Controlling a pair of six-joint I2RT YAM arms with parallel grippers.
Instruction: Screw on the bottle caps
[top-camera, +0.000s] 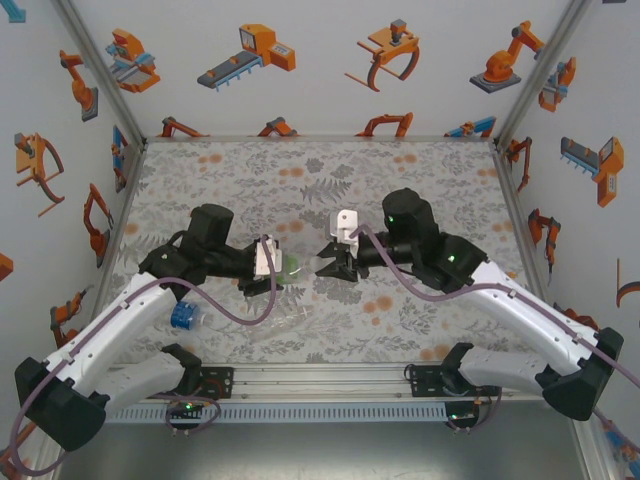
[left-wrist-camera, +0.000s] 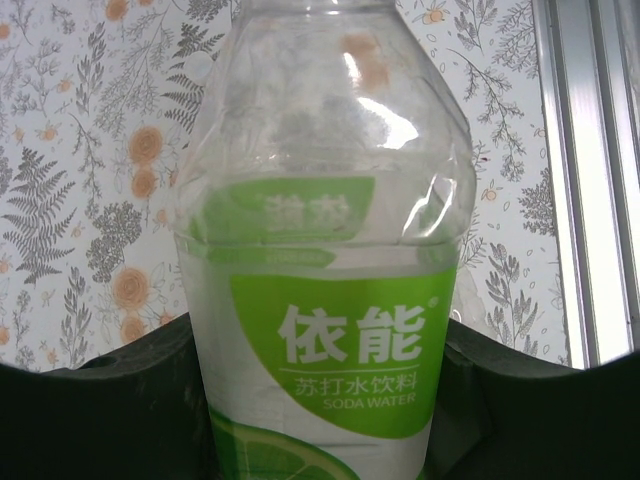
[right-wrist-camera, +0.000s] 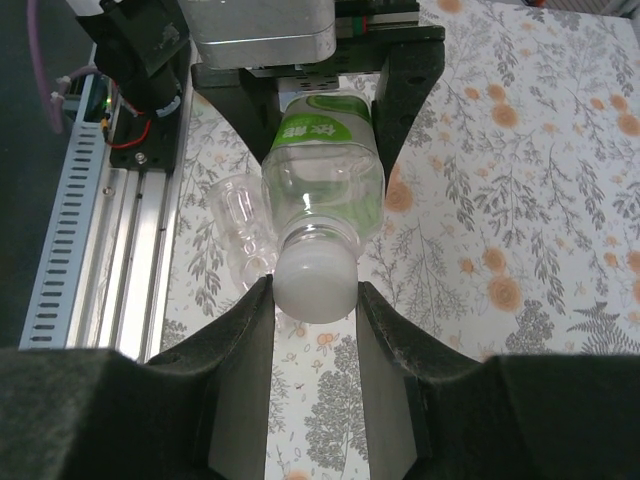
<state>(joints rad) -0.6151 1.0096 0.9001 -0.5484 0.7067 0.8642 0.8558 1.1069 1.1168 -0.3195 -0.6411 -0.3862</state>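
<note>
The table (top-camera: 300, 170) wore a grey leaf-and-orange-flower print, closed in by white walls (top-camera: 300, 60) dotted with orange robot pictures, with an aluminium rail (top-camera: 320, 380) along its near edge. Close to the near-left corner lay the blue-label bottle (top-camera: 185, 316), and the clear plain bottle (top-camera: 285, 322) lay on its side by the middle of the near edge. The third bottle (top-camera: 287, 264), clear plastic with a green label printed "SODA WATER" and dented at the shoulder, was held off the surface above the table's centre, lying roughly level with its neck toward the right edge. A white cap (right-wrist-camera: 315, 285) sat on that neck. The left gripper (top-camera: 276, 268) was clamped on the labelled body of this bottle, one black finger (left-wrist-camera: 120, 410) on each side. Both arms reached inward from the near edge and met at the middle. The right gripper (right-wrist-camera: 315, 300) was closed on the cap, its fingers (right-wrist-camera: 250, 340) pressed against both sides.
</note>
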